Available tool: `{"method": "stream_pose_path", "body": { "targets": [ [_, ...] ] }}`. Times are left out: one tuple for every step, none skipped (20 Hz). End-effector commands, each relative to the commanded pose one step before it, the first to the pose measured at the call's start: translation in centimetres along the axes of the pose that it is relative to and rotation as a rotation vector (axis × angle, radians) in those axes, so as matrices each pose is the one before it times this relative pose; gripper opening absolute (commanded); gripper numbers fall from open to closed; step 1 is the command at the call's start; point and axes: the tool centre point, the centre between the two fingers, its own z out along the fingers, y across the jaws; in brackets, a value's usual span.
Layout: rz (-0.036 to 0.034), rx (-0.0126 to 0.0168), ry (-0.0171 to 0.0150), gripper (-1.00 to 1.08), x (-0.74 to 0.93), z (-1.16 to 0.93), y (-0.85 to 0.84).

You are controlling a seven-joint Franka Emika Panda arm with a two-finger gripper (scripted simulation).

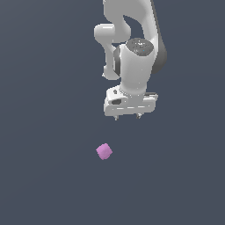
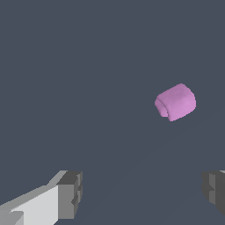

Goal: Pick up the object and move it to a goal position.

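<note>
The object, a small pink-purple cube [image 1: 104, 151], lies on the dark grey floor toward the exterior view's left of the arm. It also shows in the wrist view as a rounded pink cube [image 2: 176, 102], lying apart from the fingers. My white gripper [image 1: 127, 117] hangs above the floor, up and to the exterior view's right of the cube, not touching it. Its two fingertips [image 2: 70, 194] stand wide apart with nothing between them, so the gripper [image 2: 143, 193] is open.
A flat dark grey floor [image 1: 44, 176] fills both views. The white arm [image 1: 132, 39] rises out of the top of the exterior view behind the gripper.
</note>
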Motion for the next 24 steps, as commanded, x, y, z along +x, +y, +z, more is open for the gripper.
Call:
{"method": "stream_pose_path", "body": {
  "targets": [
    [-0.00310, -0.00002, -0.00047, 1.00, 0.059, 0.056, 0.052],
    [-0.00344, -0.00003, -0.00030, 1.00, 0.068, 0.063, 0.061],
    [-0.00429, -0.00004, -0.00040, 1.00, 0.087, 0.084, 0.091],
    [-0.00524, -0.00006, -0.00049, 1.00, 0.105, 0.106, 0.116],
    [-0.00621, -0.00006, -0.00059, 1.00, 0.123, 0.127, 0.138],
    [-0.00708, -0.00006, -0.00068, 1.00, 0.139, 0.146, 0.162],
    [-0.00800, -0.00004, -0.00075, 1.00, 0.154, 0.164, 0.182],
    [-0.00903, -0.00002, -0.00084, 1.00, 0.170, 0.184, 0.203],
    [-0.00994, 0.00001, -0.00092, 1.00, 0.183, 0.203, 0.224],
    [-0.01085, 0.00003, -0.00100, 1.00, 0.195, 0.226, 0.250],
    [-0.01177, 0.00007, -0.00109, 1.00, 0.206, 0.249, 0.278],
    [-0.01271, 0.00011, -0.00117, 1.00, 0.215, 0.271, 0.305],
    [-0.01367, 0.00017, -0.00125, 1.00, 0.223, 0.295, 0.333],
    [-0.01464, 0.00024, -0.00133, 1.00, 0.229, 0.320, 0.362],
    [-0.01561, 0.00031, -0.00141, 1.00, 0.233, 0.346, 0.393],
    [-0.01657, 0.00040, -0.00148, 1.00, 0.234, 0.372, 0.425],
    [-0.01753, 0.00050, -0.00155, 1.00, 0.232, 0.399, 0.458],
    [-0.01850, 0.00061, -0.00161, 1.00, 0.228, 0.428, 0.490],
    [-0.01932, 0.00072, -0.00165, 1.00, 0.218, 0.454, 0.522],
    [-0.01942, 0.00081, -0.00162, 1.00, 0.199, 0.463, 0.533],
    [-0.01939, 0.00090, -0.00158, 1.00, 0.177, 0.469, 0.539],
    [-0.01933, 0.00098, -0.00153, 1.00, 0.155, 0.475, 0.545],
    [-0.01928, 0.00106, -0.00148, 1.00, 0.133, 0.481, 0.549],
    [-0.01903, 0.00113, -0.00141, 1.00, 0.110, 0.481, 0.547]
  ]
}}
